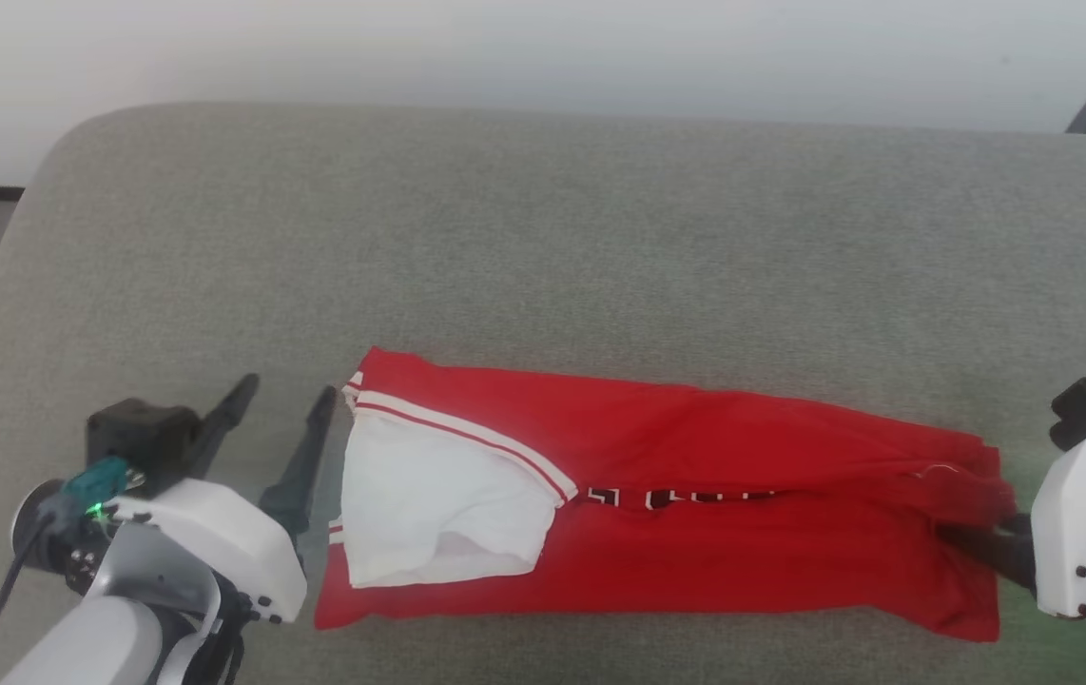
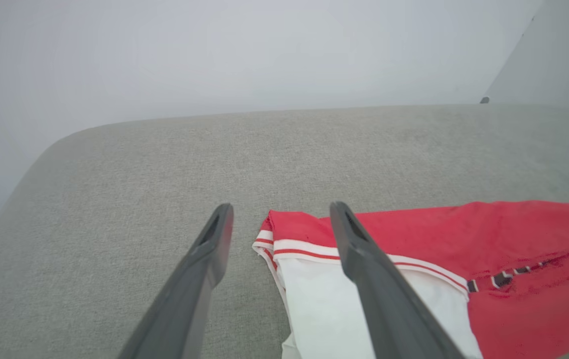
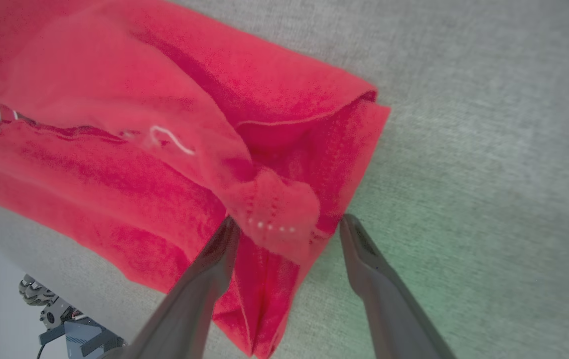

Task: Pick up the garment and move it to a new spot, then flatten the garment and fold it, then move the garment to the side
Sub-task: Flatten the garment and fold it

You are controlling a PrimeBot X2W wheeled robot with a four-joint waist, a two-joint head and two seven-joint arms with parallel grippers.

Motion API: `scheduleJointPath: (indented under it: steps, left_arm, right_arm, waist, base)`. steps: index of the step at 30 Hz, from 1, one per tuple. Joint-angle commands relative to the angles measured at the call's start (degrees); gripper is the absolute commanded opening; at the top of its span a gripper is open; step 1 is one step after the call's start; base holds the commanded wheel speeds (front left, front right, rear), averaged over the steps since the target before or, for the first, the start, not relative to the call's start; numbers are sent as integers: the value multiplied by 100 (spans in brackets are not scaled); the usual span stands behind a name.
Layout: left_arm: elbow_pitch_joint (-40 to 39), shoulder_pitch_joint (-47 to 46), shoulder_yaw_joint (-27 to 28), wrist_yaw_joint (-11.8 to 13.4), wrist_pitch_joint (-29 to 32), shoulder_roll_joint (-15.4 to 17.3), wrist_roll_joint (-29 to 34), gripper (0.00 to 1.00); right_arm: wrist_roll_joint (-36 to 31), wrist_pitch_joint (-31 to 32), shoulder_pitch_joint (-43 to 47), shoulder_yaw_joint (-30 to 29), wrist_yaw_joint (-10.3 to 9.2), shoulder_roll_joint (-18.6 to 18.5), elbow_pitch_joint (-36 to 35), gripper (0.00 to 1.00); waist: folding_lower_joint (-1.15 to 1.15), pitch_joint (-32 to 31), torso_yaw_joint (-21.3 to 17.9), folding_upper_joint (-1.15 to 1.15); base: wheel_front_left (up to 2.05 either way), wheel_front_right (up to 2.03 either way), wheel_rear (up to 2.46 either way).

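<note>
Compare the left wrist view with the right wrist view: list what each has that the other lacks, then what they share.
Left wrist view: the left gripper, open, at the white panel with striped trim, and a pale wall.
Right wrist view: the right gripper, open, straddling the bunched red end.
Shared: the red garment with dark lettering on the grey cushion.

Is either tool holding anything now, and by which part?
Nothing is held. The left tool stands open beside the garment, at its white end; the right tool is open, a red corner loose between its fingers.
</note>
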Motion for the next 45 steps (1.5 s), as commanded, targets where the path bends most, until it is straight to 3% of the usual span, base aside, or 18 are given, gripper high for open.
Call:
scheduleJointPath:
  steps: [1, 8, 13, 14, 15, 16, 22, 28, 37, 45]
  left_arm:
    - [75, 90, 50, 64, -247, -43, 96, 100]
    - [485, 389, 254, 139, -1347, -472, 152, 100]
    - [798, 489, 385, 0, -1918, -748, 105, 100]
    - [851, 512, 413, -43, -1993, -789, 116, 100]
    - [910, 527, 462, -87, -2054, -848, 126, 100]
    - [979, 524, 527, -127, -2101, -915, 139, 100]
    - [1184, 728, 1285, -605, -2171, -1515, 511, 100]
    - [1352, 960, 1968, -1162, -2176, -2041, 948, 100]
    - [1544, 1083, 2717, -1796, -2177, -2602, 1453, 100]
    - [1608, 1023, 3108, -2142, -2176, -2917, 1752, 100]
  right_arm:
    - [47, 66, 37, -5, 0, 70, 63, 100]
    - [6, 220, -42, 124, 0, 359, 416, 100]
    - [64, 281, -151, 337, 2, 590, 739, 100]
    - [94, 284, -174, 396, 2, 632, 766, 63]
    - [126, 269, -201, 441, 3, 664, 784, 20]
    - [194, 259, -217, 476, 13, 699, 807, 0]
    - [476, 57, -350, 431, 9, 601, 837, 0]
    - [623, -116, -454, 202, -1, 265, 816, 0]
    - [612, -462, -566, -281, -1, -353, 1212, 0]
    - [273, -791, -758, -521, -1, -826, 1822, 0]
  waist:
    - [0, 44, 60, 0]
    - [0, 139, 233, 0]
    - [0, 192, 329, 0]
    - [0, 202, 343, 0]
    - [0, 210, 356, 0]
    - [0, 218, 369, 0]
    - [0, 213, 378, 0]
    - [0, 181, 295, 0]
    - [0, 125, 134, 0]
    - [0, 136, 26, 0]
  base:
    - [0, 0, 0]
    - [0, 0, 0]
    - [0, 0, 0]
    - [0, 0, 0]
    - [0, 0, 0]
    - [0, 0, 0]
    - [0, 0, 0]
    - [0, 0, 0]
    - [0, 0, 0]
    - [0, 0, 0]
